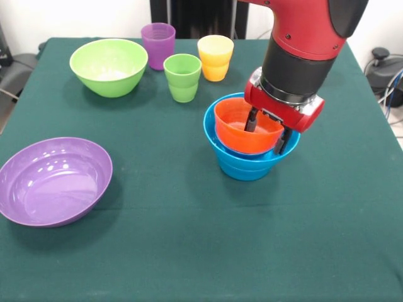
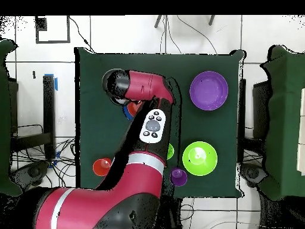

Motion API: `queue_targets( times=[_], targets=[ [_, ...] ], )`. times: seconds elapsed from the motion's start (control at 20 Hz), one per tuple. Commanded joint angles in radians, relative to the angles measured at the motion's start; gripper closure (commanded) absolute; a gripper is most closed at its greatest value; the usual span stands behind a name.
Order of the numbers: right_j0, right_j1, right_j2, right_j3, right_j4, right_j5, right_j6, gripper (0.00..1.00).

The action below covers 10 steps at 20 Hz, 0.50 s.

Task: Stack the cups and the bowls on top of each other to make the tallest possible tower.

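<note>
A small orange bowl (image 1: 242, 129) sits nested in a blue bowl (image 1: 249, 165) right of the table's middle, forming a low tower. My gripper (image 1: 266, 130) is down at the orange bowl's right rim and is open. One finger (image 1: 252, 119) is inside the bowl and the other (image 1: 281, 141) is outside its wall. Purple cup (image 1: 158, 45), green cup (image 1: 182, 77) and yellow cup (image 1: 215, 57) stand apart at the back. In the overhead view the arm hides the gripper and only a sliver of the blue bowl (image 2: 128, 113) shows.
A large lime green bowl (image 1: 108, 66) stands at the back left and a large purple bowl (image 1: 53, 181) at the front left. In the overhead view an orange-red round piece (image 2: 102, 166) sits near the robot's base; I cannot tell whether it is a cup or a bowl.
</note>
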Motion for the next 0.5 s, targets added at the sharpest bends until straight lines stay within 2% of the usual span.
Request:
queue_targets(
  times=[0.05, 0.5],
  targets=[
    [-0.019, -0.016, 0.124, -0.014, -0.036, 0.008, -0.041, 0.00],
    [-0.021, -0.057, 0.133, 0.033, -0.028, 0.031, -0.049, 0.00]
  ],
)
